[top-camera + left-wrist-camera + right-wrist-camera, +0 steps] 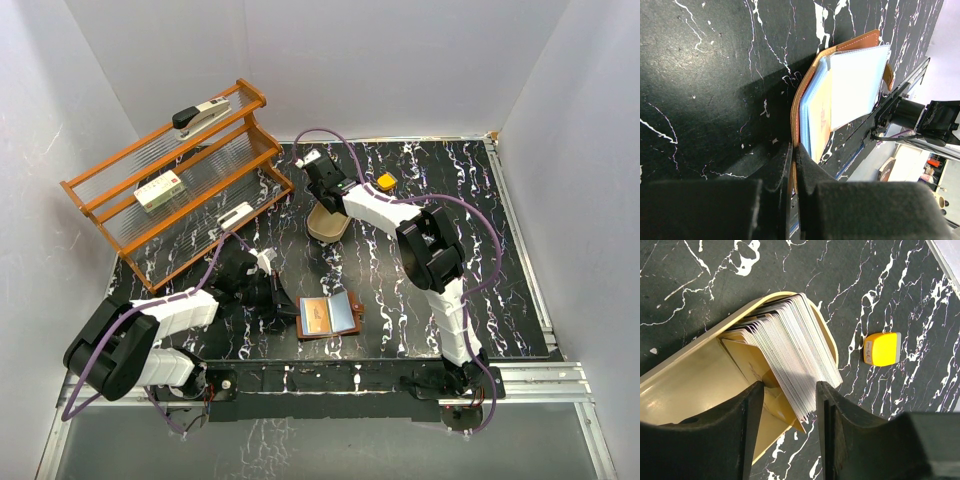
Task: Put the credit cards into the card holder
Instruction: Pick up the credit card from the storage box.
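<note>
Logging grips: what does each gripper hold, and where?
Left gripper pinches the card holder by its leather edge. Right gripper straddles the cards; a grip cannot be told.

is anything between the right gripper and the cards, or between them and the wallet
Nothing visible. The right gripper, jaws open, straddles the cards in the tray, and only bare table lies between there and the wallet, which the left gripper pinches open.
</note>
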You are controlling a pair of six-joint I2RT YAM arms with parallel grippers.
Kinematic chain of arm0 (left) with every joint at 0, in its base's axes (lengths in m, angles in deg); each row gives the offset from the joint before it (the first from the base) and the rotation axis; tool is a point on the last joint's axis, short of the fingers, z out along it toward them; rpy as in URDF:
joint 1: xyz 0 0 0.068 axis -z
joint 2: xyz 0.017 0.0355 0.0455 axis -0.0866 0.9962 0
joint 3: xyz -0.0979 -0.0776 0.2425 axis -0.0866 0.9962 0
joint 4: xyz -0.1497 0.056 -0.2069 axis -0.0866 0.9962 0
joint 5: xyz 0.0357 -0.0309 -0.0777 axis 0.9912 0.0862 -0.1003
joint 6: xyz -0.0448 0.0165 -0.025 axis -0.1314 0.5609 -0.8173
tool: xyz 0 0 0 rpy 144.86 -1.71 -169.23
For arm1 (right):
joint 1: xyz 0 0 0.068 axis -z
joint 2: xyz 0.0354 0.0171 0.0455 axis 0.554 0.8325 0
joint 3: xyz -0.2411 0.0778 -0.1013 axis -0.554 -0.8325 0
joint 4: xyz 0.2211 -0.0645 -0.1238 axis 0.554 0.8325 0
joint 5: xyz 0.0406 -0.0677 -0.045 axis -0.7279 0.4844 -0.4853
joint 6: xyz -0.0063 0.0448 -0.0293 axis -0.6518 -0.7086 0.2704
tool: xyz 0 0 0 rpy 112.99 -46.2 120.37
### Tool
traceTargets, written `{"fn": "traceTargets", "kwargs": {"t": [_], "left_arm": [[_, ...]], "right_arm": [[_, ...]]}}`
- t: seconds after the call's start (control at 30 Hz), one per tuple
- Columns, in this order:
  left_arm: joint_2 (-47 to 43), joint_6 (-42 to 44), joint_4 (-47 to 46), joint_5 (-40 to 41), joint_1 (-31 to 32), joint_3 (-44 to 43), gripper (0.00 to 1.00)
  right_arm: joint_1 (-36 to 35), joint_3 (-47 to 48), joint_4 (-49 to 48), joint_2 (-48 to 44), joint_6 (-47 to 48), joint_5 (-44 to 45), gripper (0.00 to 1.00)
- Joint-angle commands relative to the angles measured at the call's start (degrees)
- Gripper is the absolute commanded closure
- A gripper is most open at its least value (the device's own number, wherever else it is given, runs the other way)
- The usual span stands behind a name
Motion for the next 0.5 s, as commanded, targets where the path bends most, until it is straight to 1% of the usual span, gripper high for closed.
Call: {"fn": "traceTargets", "kwargs": {"t": [0.0, 0.47], "left_arm": [[-0.78, 0.55, 0.13, -0.84, 0.18, -0.3, 1.0], [-0.8, 0.51, -0.09, -0.62, 0.17, 0.01, 1.0]], "right_arm": [[0.64, 3.44, -1.56, -2.21, 0.65, 1.76, 0.58], [0.9, 3.33, -1.77, -3.66, 0.89, 2.41, 0.71]]}}
